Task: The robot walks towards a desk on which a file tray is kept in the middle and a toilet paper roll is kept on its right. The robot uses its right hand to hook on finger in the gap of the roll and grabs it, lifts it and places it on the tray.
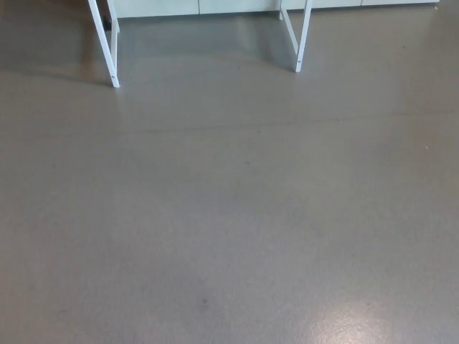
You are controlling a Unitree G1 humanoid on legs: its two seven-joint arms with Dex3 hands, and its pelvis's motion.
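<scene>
Only the lower part of the desk shows, at the top of the head view: a white left leg (105,44) and a white right leg frame (302,36). The desk top, the file tray and the toilet paper roll are out of the picture. Neither of my hands nor any part of my arms shows.
Grey, slightly glossy floor (229,215) fills nearly the whole view, with a light reflection at the lower right (358,326). A pale wall base or cabinet front (201,7) runs along the top edge behind the desk legs.
</scene>
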